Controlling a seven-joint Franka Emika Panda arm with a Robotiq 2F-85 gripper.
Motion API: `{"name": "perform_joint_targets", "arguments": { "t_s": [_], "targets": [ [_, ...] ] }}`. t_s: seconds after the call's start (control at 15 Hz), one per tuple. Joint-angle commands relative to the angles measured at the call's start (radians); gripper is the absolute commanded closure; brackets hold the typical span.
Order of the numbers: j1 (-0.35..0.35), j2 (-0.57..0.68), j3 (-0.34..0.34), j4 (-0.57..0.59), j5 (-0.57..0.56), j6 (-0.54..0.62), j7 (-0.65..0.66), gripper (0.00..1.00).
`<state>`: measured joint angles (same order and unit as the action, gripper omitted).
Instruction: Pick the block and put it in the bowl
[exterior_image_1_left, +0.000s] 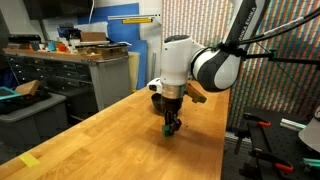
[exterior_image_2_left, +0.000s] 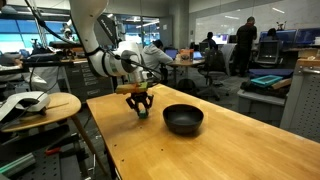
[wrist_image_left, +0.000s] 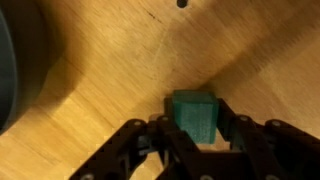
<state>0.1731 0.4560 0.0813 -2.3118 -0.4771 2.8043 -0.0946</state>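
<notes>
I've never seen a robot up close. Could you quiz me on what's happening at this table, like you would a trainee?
1. Fill in the blank: the black bowl stands on a ____ table.
2. Multiple choice: in the wrist view, where is the green block?
A) between the fingers of the gripper
B) under the bowl
C) hanging over the table's edge
3. True or false: the block already lies inside the bowl.

Key: 1 wooden; 2 A; 3 false.
</notes>
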Motion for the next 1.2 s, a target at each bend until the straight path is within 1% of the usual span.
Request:
{"name": "perform_joint_targets", "arguments": {
  "t_s": [0.0,0.33,0.67,1.13],
  "targets": [
    [0.002,-0.002,-0.010,0.004,0.026,0.008,-0.047,0.80],
    [-0.002,-0.026,-0.018,-0.004,0.037,-0.015,-0.040,0.79],
    [-0.022,-0.070,-0.026,0.002,0.080,-0.050,-0.035,0.80],
    [-0.041,-0.195,-0.046,-0.005,0.095,-0.099,-0.019,0.80]
  ]
}}
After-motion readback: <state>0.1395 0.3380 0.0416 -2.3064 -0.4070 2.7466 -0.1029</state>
